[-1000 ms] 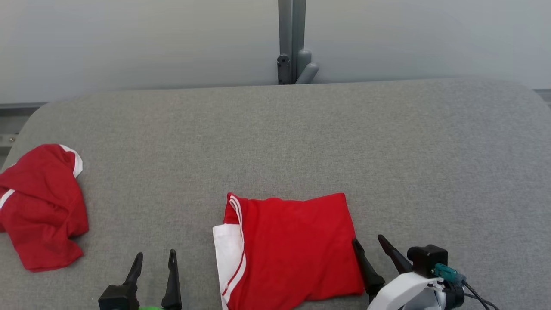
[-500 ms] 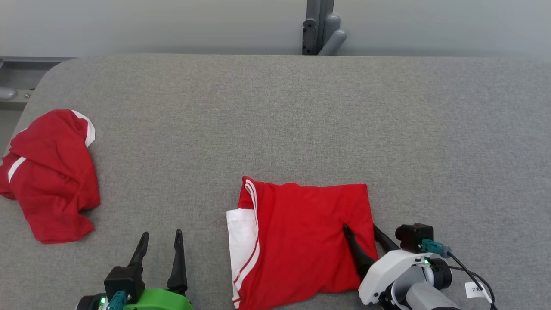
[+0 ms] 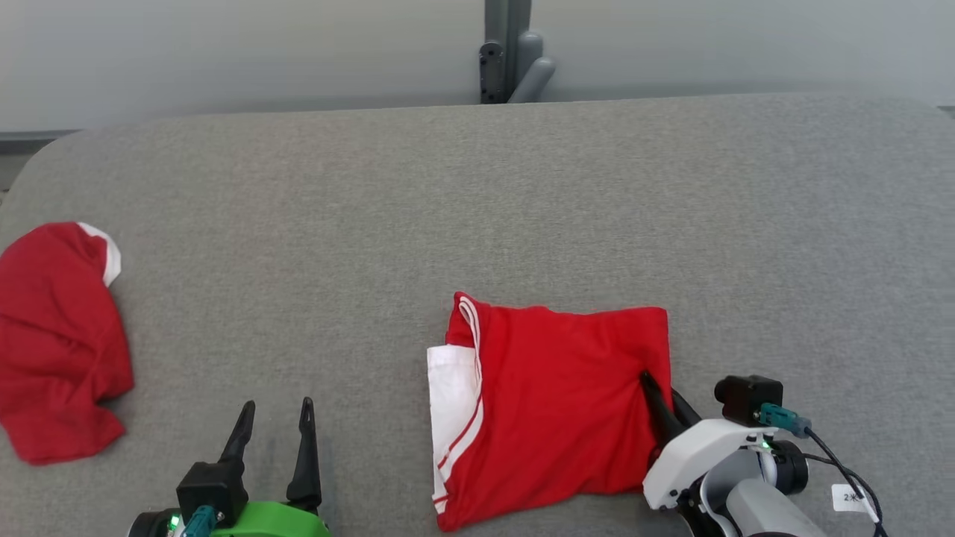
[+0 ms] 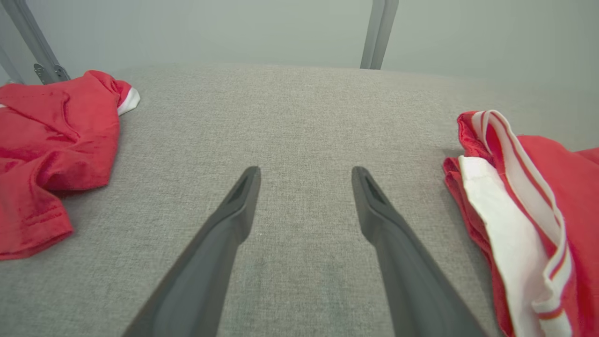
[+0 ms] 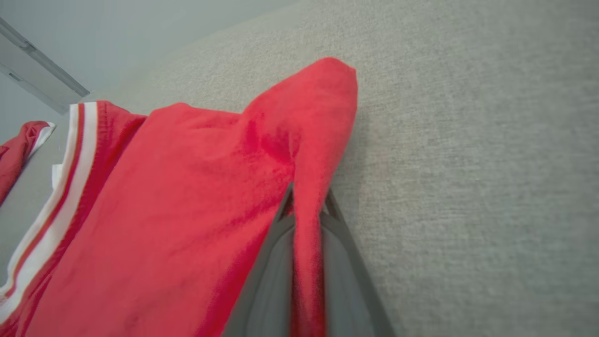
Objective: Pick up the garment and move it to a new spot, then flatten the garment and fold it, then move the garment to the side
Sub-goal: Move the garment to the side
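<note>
The folded red garment [image 3: 552, 388], white panel and stripes on its left edge, lies flat at the front middle of the grey table [image 3: 477, 209]. My right gripper [image 3: 660, 391] is shut on the garment's right edge. In the right wrist view the red cloth [image 5: 187, 187] is pinched into a ridge between the two fingers of my right gripper [image 5: 306, 203]. Well left of the garment, my left gripper [image 3: 277, 418] stands open over bare table. The left wrist view has my left gripper [image 4: 306, 187] with nothing between its fingers and the garment's white edge [image 4: 505, 243] to the right.
A second red garment [image 3: 56, 343] lies crumpled at the table's left edge, also in the left wrist view [image 4: 47, 135]. A grey post [image 3: 507, 52] stands behind the table's far edge. Bare grey surface stretches behind and to the right of the folded garment.
My right gripper moved in over the garment's right edge and closed on it, bunching the cloth. The head camera shifted. My left gripper stayed open.
</note>
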Robot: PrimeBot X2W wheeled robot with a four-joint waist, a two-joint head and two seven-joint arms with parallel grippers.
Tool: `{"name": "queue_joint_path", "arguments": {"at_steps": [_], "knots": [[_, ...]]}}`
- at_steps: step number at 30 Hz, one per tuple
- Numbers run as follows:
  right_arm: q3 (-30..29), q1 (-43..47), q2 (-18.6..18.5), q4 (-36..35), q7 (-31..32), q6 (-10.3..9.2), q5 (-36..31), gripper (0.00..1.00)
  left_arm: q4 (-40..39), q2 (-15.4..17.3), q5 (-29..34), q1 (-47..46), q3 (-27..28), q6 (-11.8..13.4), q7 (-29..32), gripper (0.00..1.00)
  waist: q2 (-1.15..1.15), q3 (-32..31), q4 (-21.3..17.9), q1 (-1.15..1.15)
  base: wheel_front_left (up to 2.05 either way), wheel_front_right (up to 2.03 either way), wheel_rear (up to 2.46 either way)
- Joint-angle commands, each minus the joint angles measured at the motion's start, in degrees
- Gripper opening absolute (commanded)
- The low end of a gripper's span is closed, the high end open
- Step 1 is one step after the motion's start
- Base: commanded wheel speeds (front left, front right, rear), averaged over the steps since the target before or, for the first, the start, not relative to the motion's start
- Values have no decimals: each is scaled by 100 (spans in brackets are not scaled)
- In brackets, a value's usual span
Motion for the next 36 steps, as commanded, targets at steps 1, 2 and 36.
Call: {"name": "queue_joint_path", "arguments": {"at_steps": [1, 2, 36], "knots": [[-92, 126, -40, -12, -2, -13, -54, 0, -19, 18, 62, 72, 24, -44, 2, 100, 0, -322, -702, 0, 0, 0, 0], [-122, 142, -37, -26, -2, -13, -80, 0, -26, 18, 62, 68, 26, -64, 2, 100, 0, -350, -861, 0, 0, 0, 0], [-413, -1506, -228, -27, -2, -11, -146, 0, -146, 88, 618, -931, -304, -284, 2, 100, 0, 1217, -1681, 0, 0, 0, 0]]}}
